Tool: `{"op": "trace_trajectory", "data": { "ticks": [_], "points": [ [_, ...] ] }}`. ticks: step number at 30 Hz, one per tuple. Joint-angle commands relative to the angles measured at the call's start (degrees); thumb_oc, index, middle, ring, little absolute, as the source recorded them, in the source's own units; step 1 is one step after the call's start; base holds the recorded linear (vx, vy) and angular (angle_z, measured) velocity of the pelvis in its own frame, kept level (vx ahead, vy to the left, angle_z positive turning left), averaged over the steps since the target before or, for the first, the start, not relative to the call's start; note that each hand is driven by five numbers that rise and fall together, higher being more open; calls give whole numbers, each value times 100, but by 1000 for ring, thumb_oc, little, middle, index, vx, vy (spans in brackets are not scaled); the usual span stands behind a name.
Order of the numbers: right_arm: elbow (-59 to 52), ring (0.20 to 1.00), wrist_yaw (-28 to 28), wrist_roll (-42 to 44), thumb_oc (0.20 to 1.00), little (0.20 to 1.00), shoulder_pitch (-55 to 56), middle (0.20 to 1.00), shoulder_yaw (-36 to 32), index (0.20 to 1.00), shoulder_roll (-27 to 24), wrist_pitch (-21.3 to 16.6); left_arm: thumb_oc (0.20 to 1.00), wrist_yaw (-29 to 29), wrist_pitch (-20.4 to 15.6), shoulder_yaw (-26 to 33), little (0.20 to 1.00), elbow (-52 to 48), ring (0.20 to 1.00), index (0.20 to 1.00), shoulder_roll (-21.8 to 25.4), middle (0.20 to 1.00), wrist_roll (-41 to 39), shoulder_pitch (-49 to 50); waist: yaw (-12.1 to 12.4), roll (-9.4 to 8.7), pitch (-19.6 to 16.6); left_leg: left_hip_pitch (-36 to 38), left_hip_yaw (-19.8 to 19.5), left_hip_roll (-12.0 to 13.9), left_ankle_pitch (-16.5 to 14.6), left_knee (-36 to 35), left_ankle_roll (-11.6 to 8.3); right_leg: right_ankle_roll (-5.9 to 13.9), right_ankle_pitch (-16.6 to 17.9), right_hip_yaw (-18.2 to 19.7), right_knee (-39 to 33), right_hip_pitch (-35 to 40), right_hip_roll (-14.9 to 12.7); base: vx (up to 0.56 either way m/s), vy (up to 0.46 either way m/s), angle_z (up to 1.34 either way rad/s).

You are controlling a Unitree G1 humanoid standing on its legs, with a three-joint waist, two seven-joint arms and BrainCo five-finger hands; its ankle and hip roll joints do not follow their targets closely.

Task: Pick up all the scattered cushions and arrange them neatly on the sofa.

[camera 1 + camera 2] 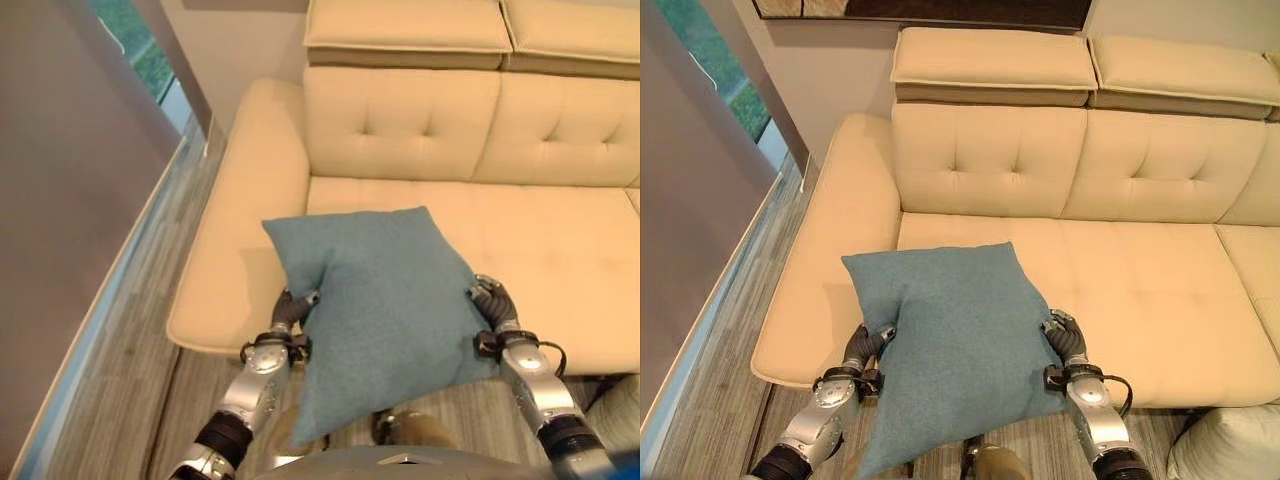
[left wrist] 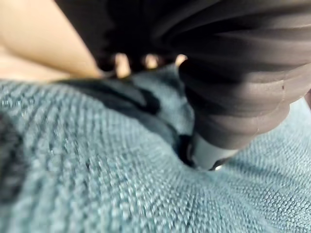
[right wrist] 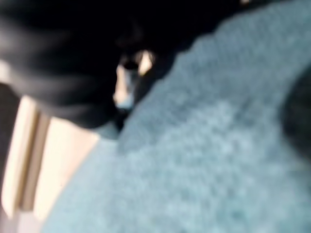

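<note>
Right now the blue cushion (image 1: pixel 955 345) hangs above the front edge of the sofa (image 1: pixel 1140 300). The left robot hand (image 1: pixel 868 345) and right robot hand (image 1: pixel 1065 340) each pinch one side, so it stays flat and can go down neatly.

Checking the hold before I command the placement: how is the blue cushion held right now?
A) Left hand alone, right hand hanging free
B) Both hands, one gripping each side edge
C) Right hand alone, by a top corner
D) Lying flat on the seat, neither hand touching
B: the left hand and the right hand each clutch a side edge of the blue cushion, which hangs over the front edge of the sofa.
</note>
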Motion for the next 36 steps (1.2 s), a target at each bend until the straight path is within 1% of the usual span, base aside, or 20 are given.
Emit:
{"op": "trace_trajectory", "data": {
  "ticks": [1,3,4,5,6,8,9,11,12,13,14,15,16,19,24,28,31,32,33,36],
  "points": [
    [-499,200,77,-48,200,200,-456,200,62,200,115,-503,200,-61,-350,46,200,-539,200,200,-32,200,195,-95,41,-223,-347,-100,-45,-259,259,-135,12,700,-368,162,546,669,-146,284,201,-47],
    [-469,200,76,-96,200,200,-487,200,97,200,171,-496,200,-42,-336,69,200,-557,200,200,-17,200,227,-70,101,-221,-343,15,28,-266,178,-144,97,798,-304,163,880,549,-254,177,154,-59],
    [-473,200,93,-143,200,200,-569,200,165,200,189,-495,200,-28,-354,95,200,-582,200,200,59,200,224,-89,74,-229,-275,170,67,-250,124,-144,182,970,85,308,1558,230,-316,99,85,-84],
    [-472,200,92,-143,200,200,-572,200,165,200,190,-495,200,-28,-354,96,200,-581,200,200,60,200,224,-91,84,-234,-274,169,79,-253,124,-145,185,972,77,322,1578,215,-320,150,161,-66],
    [-487,200,75,-158,200,200,-650,200,227,200,244,-499,200,12,-363,115,200,-595,200,200,115,200,222,-127,55,-171,-192,285,99,-184,54,-153,256,984,126,323,2106,-63,-389,89,109,-34],
    [-494,200,55,-187,200,200,-661,200,242,200,269,-502,200,23,-355,130,200,-605,200,200,129,200,259,-138,50,-153,-183,340,92,-189,-2,-155,273,954,118,314,2118,-144,-425,118,79,-33],
    [-483,200,93,-200,200,200,-680,200,251,200,266,-493,200,38,-387,147,200,-549,200,200,116,200,276,-195,4,-158,-210,444,6,-229,-58,-192,256,874,32,390,1668,-209,-360,161,16,-21],
    [-447,200,87,-214,200,200,-745,200,257,200,238,-477,200,17,-399,166,200,-525,200,200,108,200,271,-220,-14,-154,-243,526,-33,-224,-126,-243,216,835,28,421,971,-196,-428,170,-15,4],
    [-446,200,87,-214,200,200,-745,200,258,200,237,-477,200,17,-400,166,200,-524,200,200,106,200,271,-220,-20,-145,-229,547,-41,-216,-135,-243,215,834,35,411,943,-160,-421,195,-61,8],
    [-460,200,81,-213,200,200,-765,200,240,200,202,-458,200,16,-387,179,200,-502,200,200,86,200,247,-227,-62,-184,-260,644,-106,-243,-230,-274,174,876,259,641,289,-245,-465,198,-66,14],
    [-468,200,84,-218,200,200,-778,200,230,200,187,-450,200,15,-389,190,200,-500,200,200,76,200,242,-222,-77,-198,-255,720,-128,-240,-280,-273,156,918,430,689,70,-263,-532,196,-65,6],
    [-469,200,84,-218,200,200,-778,200,230,200,186,-450,200,15,-389,190,200,-500,200,200,75,200,242,-222,-78,-192,-245,734,-130,-235,-285,-274,156,918,437,685,52,-240,-527,165,-94,14],
    [-507,200,93,-248,200,200,-789,200,246,200,167,-435,200,36,-394,221,200,-474,200,200,49,200,265,-226,-100,-197,-241,853,-189,-211,-371,-273,122,1012,661,673,-127,-398,-633,152,-110,22],
    [-512,200,112,-306,200,200,-749,200,240,200,154,-434,200,37,-411,251,200,-435,200,200,36,200,301,-177,-106,-216,-235,984,-229,-201,-447,-255,88,1058,733,608,-77,-380,-659,146,-135,24],
    [-502,200,185,-332,200,200,-641,200,243,200,83,-394,200,-44,-371,307,200,-429,200,200,-22,200,234,53,-107,-223,-432,1140,-397,-8,-560,-206,-98,948,567,607,-147,-79,-512,149,-185,9],
    [-663,200,67,-225,200,200,-487,200,21,200,-56,-481,200,-112,-383,155,200,-415,200,200,-90,200,165,-116,-218,-287,-375,527,-291,293,-252,538,-377,727,374,285,-292,153,-454,-22,-245,53],
    [-681,200,5,-250,200,200,-447,200,-26,200,-108,-461,200,-91,-383,128,200,-406,200,200,-143,200,144,-180,-243,-321,-368,447,-225,292,-295,380,-357,690,340,99,-468,278,-388,-17,-143,73],
    [-691,200,-13,-262,200,200,-400,200,-69,200,-109,-452,200,-94,-378,108,200,-394,200,200,-157,200,150,-200,-262,-304,-382,402,-167,273,-212,212,-333,706,346,58,-521,311,-386,67,-27,33],
    [-687,200,-149,-302,200,200,-273,200,-199,200,-94,-452,200,-38,-352,71,200,-415,200,200,-171,200,145,-239,-281,-242,-394,171,28,184,111,-216,-273,734,313,-18,-530,341,-356,95,3,21],
    [-694,200,-112,-307,200,200,-246,200,-169,200,-32,-456,200,-16,-370,122,200,-479,200,200,-149,200,136,-263,-274,-243,-398,178,-124,100,34,-176,-235,728,247,96,-487,368,-318,79,25,22]
  ]
}}
